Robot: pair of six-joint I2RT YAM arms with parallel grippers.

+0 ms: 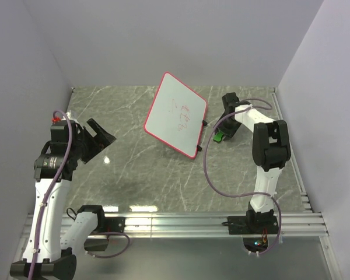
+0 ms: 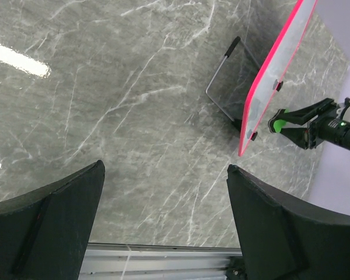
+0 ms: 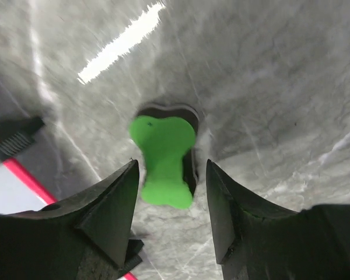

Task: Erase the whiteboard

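Beside the propped, red-rimmed white rectangular whiteboard [image 1: 176, 114] on the grey marbled tabletop [image 1: 134, 175], the right pincer [image 3: 172, 166] straddles the small green bone-shaped eraser [image 3: 162, 154], jaws spread and not yet pinching, seemingly to grasp it; the left pincer [image 2: 163, 169] hangs wide-spread, empty.

Top camera looks down on the whole bench [image 1: 134, 175] from behind. Left wrist looks across toward the whiteboard [image 2: 271, 81]; right wrist hangs close above the green eraser [image 3: 163, 157] all share.
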